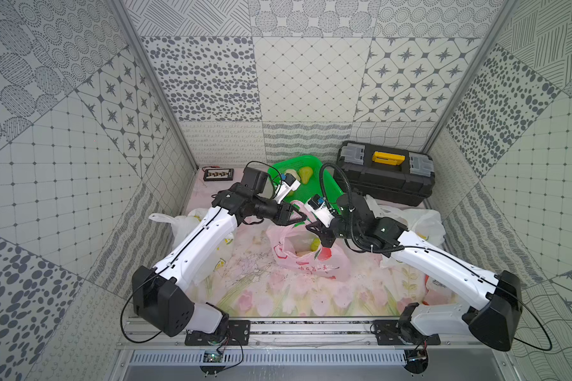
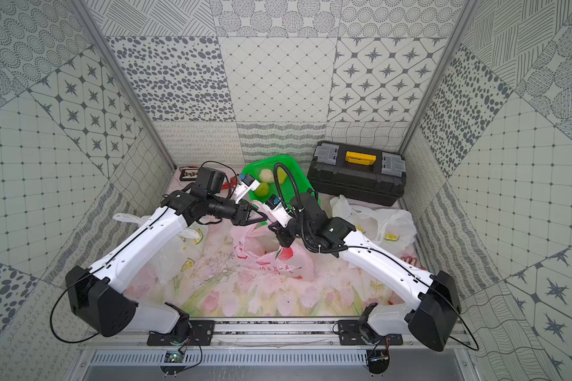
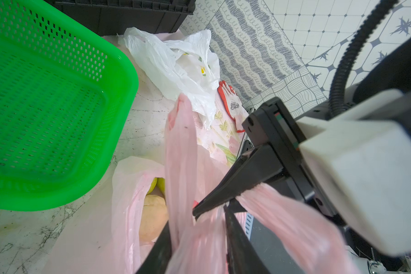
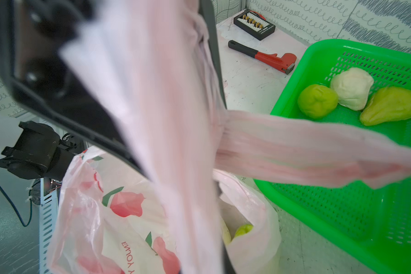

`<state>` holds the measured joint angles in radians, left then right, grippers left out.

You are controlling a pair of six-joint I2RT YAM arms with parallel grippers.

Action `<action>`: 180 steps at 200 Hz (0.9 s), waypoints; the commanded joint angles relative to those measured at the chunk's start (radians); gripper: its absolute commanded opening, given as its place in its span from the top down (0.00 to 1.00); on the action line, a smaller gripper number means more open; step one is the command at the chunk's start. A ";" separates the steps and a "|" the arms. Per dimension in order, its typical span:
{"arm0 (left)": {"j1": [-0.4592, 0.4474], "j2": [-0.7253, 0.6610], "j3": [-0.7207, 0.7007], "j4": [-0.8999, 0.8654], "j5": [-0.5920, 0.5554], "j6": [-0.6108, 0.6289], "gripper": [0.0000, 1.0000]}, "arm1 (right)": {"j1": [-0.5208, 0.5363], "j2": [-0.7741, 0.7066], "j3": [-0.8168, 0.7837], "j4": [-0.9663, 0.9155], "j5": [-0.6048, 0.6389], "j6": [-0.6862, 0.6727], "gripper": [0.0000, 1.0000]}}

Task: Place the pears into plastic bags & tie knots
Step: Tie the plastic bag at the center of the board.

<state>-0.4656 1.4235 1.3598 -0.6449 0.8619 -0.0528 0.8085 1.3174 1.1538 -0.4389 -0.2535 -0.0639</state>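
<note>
A pink plastic bag [image 1: 307, 257] [image 2: 271, 260] with red prints stands mid-table, its mouth agape. Inside lie a cream pear [image 3: 152, 218] and a green pear [image 3: 157, 185] [image 4: 243, 230]. Just above the bag, my left gripper [image 1: 303, 217] [image 3: 199, 237] is closing on one pink handle strip [image 3: 180, 154]. My right gripper [image 1: 314, 231] [image 3: 195, 212] meets it tip to tip, shut on the other handle [image 4: 294, 147]. Three more pears [image 4: 317, 100] [image 4: 351, 87] [image 4: 392, 105] rest in the green basket [image 1: 331, 191] [image 4: 342, 201].
White lemon-print bags lie at the left [image 1: 185, 224] and right [image 1: 420, 224] [image 3: 180, 64]. A black toolbox [image 1: 383, 174] stands at the back right. A red wrench [image 4: 271, 57] and a black terminal board [image 1: 218, 174] lie back left, and a red-white glove [image 3: 233, 104] lies at the right.
</note>
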 commanded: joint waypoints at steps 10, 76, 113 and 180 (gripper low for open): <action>-0.002 -0.002 -0.001 0.052 0.075 -0.009 0.74 | 0.005 0.013 0.030 0.011 -0.004 -0.002 0.94; 0.027 -0.003 -0.017 0.039 -0.039 -0.026 1.00 | -0.058 -0.105 -0.001 0.000 -0.089 0.117 0.50; 0.027 -0.002 -0.022 0.064 -0.027 -0.048 1.00 | -0.087 -0.148 -0.011 0.003 -0.119 0.158 0.37; 0.027 -0.018 -0.023 0.036 0.014 -0.026 1.00 | -0.090 -0.064 0.051 0.012 -0.150 0.156 0.88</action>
<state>-0.4431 1.4235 1.3376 -0.6315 0.8452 -0.0940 0.7166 1.2129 1.1595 -0.4610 -0.3695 0.0891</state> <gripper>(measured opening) 0.048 0.185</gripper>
